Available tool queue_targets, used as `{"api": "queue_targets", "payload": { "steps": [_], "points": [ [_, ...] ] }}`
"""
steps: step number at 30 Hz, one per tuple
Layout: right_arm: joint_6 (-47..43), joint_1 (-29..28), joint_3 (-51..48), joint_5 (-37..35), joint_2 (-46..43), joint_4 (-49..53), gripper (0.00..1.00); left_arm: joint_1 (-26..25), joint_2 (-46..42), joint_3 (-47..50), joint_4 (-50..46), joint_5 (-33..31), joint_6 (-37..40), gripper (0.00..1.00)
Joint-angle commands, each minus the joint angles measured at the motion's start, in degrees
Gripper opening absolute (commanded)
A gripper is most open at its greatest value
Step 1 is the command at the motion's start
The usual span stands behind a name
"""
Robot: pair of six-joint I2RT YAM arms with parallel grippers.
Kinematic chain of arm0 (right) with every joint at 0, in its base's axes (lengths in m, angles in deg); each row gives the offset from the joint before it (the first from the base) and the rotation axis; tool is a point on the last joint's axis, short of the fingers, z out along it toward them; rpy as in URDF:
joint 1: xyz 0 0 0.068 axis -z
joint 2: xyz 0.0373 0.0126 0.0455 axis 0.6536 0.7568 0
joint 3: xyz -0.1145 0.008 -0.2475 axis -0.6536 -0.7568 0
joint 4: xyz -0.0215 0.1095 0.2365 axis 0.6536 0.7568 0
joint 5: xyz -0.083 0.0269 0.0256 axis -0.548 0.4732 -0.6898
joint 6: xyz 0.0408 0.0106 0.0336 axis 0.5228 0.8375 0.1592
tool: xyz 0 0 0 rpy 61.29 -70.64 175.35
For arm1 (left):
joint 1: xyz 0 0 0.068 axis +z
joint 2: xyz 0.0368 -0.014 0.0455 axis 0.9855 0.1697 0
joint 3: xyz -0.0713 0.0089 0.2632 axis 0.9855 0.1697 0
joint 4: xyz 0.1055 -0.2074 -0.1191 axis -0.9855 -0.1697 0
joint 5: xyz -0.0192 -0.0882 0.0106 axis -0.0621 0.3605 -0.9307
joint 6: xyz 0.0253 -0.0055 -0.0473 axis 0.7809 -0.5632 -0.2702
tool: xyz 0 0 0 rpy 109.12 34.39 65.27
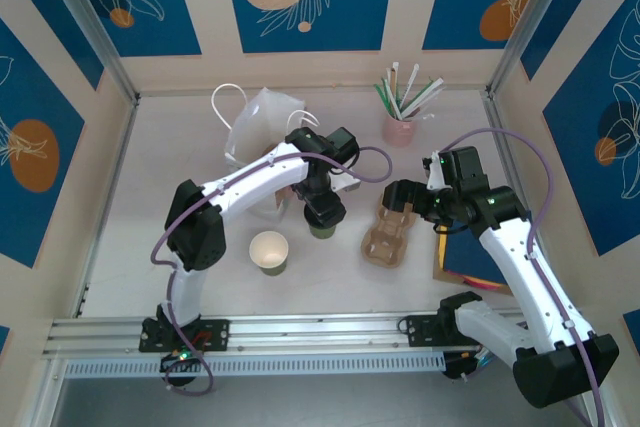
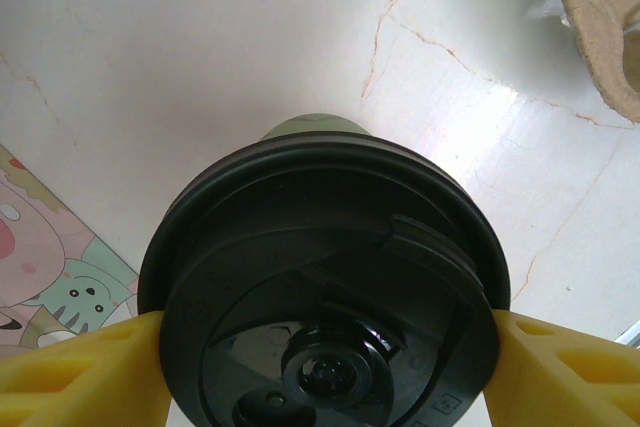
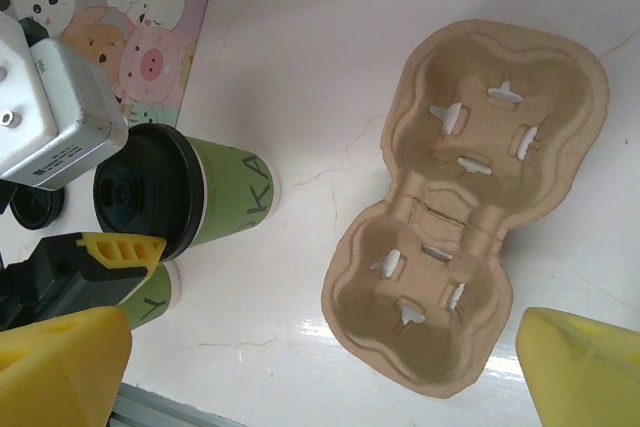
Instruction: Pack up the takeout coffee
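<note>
The takeout coffee, a green paper cup with a black lid, stands on the white table near the middle. My left gripper is over it, and its yellow fingers press on both sides of the lid's rim. My right gripper hangs wide open over the brown cardboard cup carrier, with nothing between its yellow fingers. In the top view the right gripper is at the carrier's far end.
A like green cup with no lid stands in front and left of the coffee. A pale gift bag lies behind the left arm. A pink holder with straws is at the back. A cartoon-animal sheet lies under the left arm. A blue pad is at right.
</note>
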Motion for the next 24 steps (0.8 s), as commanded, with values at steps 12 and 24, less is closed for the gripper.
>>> {"api": "queue_targets", "payload": {
  "steps": [12,24],
  "points": [
    [-0.2,0.2,0.2,1.8,-0.4,0.1,0.99,-0.4,1.7,-0.8,-3.1,-1.4,0.0,0.74],
    [-0.1,0.2,0.1,2.0,-0.5,0.1,0.99,-0.5,1.9,-0.4,-3.1,-1.5,0.2,0.73]
  ]
}}
